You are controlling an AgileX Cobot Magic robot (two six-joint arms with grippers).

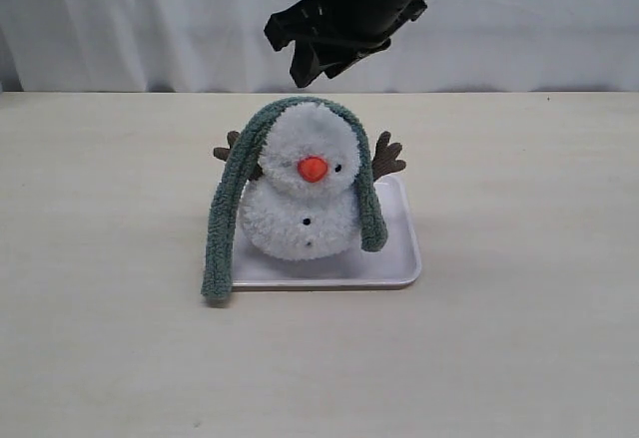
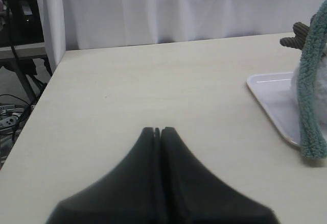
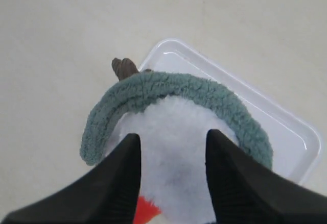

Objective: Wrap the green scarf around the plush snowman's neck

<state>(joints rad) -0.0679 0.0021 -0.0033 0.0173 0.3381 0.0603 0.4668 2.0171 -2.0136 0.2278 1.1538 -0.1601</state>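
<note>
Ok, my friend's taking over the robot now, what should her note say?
Left gripper: fingers shut, empty, off beside the white tray.
Right gripper: fingers open, empty, above the plush snowman's head.
Green scarf: draped over the head, one end reaching the table, the other hanging beside the body.
Snowman sits upright on the tray.
Done: scarf laid on. Left: bring it down to the neck and wrap it.

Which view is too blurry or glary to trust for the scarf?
Exterior view: even light, sharp, faint shadows under the tray. Left wrist view: the left tool is a dark blur, the green scarf sits at the frame edge. Right wrist view: scarf pile crisp, right tool soft-edged, slight glare on the tray rim.
</note>
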